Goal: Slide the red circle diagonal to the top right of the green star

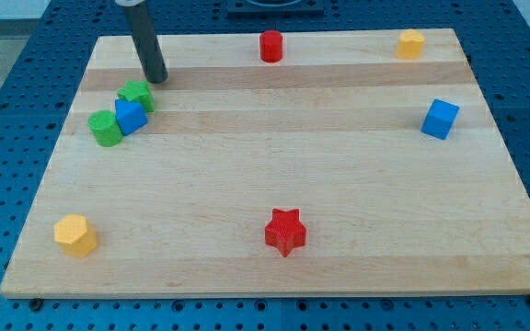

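Observation:
The red circle [271,46] stands near the view's top edge of the wooden board, at its middle. The green star [137,95] sits at the upper left, touching a blue block [130,117], which touches a green round block [105,128]. My tip [157,77] rests on the board just up and right of the green star, close to it, far left of the red circle.
A red star [285,231] lies at the bottom middle. A yellow block [75,235] sits at the bottom left, another yellow block [410,43] at the top right. A blue cube [440,119] is at the right. The board's edge [274,292] runs along the bottom.

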`<state>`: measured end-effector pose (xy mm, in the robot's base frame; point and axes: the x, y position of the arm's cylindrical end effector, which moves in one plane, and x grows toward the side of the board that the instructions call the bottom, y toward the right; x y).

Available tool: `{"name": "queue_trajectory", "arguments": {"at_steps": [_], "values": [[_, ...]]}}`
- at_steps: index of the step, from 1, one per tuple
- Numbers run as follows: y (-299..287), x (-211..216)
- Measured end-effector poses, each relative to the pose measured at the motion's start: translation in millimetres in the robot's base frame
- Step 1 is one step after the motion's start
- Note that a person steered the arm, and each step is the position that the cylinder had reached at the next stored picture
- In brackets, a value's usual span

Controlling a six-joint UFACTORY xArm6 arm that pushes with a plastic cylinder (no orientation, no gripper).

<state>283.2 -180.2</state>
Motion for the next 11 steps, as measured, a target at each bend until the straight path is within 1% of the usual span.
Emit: {"name": "queue_trajectory", "arguments": {"at_steps": [2, 3, 4, 5, 6, 7, 9, 11], "values": [[33.2, -62.0], [73.1, -80.9], [119.2, -89.8], [159.7, -91.1], [181.6, -89.4], [191.9, -72.6], [192.0, -40.2], [180.1, -16.2]]}}
